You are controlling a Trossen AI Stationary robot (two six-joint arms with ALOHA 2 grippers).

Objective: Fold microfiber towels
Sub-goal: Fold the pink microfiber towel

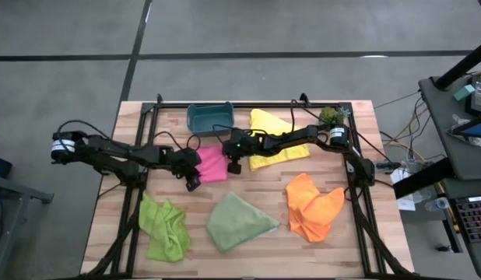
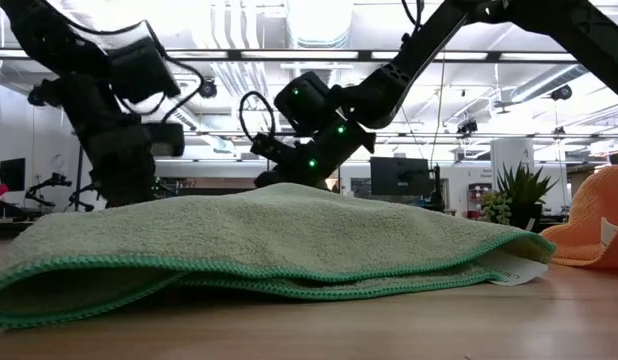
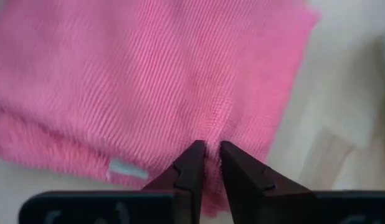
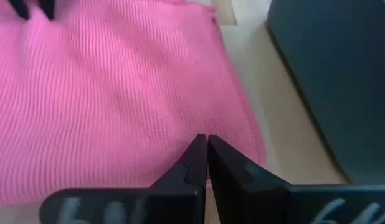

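The pink towel [image 1: 212, 163] lies flat mid-table between both grippers. My left gripper [image 3: 208, 148] stands at its near left part [image 1: 194, 182], fingers closed on a ridge of pink cloth. My right gripper [image 4: 204, 140] is shut at the towel's right edge [image 1: 234, 165]. The yellow towel [image 1: 273, 138] lies under my right arm. The orange towel and the lime green towel [image 1: 164, 227] lie crumpled along the near side, the sage green towel folded over fairly smooth. My left gripper pinches a small raised ridge of the pink towel [image 3: 211, 127] between its two fingertips, a little in from the towel's near edge. The fingers slant down from the table's left. The towel lies on the table around the pinch. My right gripper's shut fingertips [image 4: 194, 155] stand over the pink towel close to its right edge [image 4: 245, 124], slanting down from the right. I cannot tell whether they touch it.
A teal bin [image 1: 209, 118] stands just beyond the pink towel at the far edge; it shows dark [image 4: 342, 81] in the right wrist view. A small plant [image 1: 331, 115] sits at the far right. Black frame rails [image 1: 357, 194] run along both table sides.
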